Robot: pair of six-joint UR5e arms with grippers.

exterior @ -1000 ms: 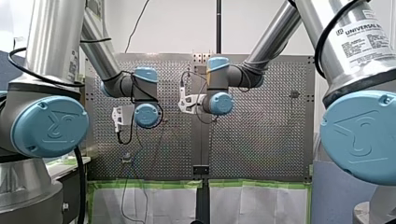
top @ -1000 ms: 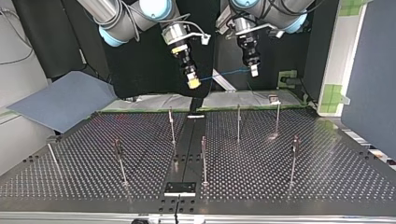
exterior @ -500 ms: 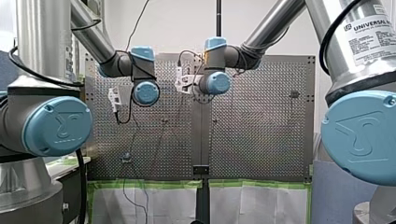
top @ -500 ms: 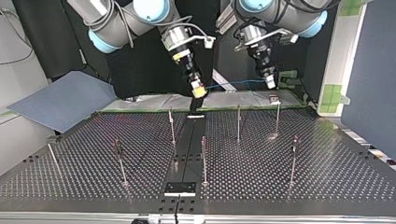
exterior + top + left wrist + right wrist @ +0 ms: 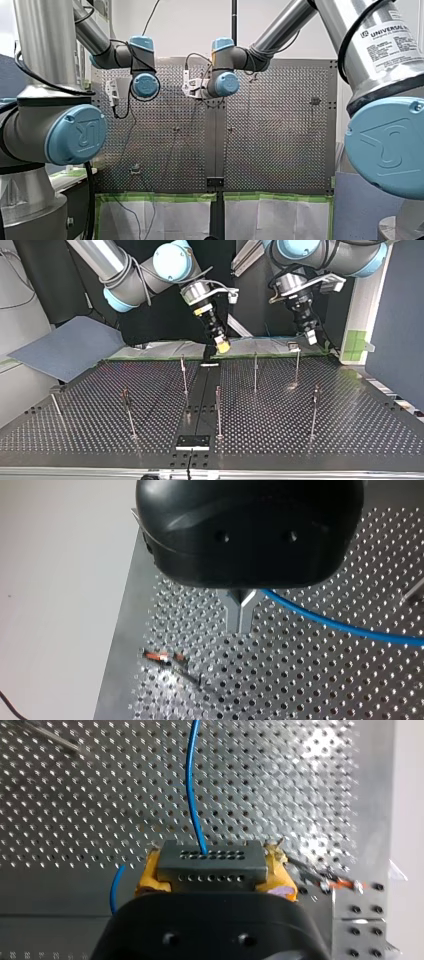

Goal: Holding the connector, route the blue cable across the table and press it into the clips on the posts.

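Between right gripper's (image 5: 215,869) pads (image 5: 148,876) (yellow): connector (image 5: 212,861)

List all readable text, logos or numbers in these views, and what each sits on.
"UNIVERSAL R…" (rest out of sight): white label on my right arm's silver metal tube.
Fine print below it: too small to read.
"UR", embossed: round blue plastic joint cap on my left arm.
Right wrist view: small numbers on the metal table, bottom left.
Top and left wrist views: no text.

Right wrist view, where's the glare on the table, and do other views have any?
Right wrist view: glare whitens the table ahead of the connector, well to the right of the cable. Left wrist view: a smaller bright patch ahead of the fingers. Top view: a glint at the foot of one post.
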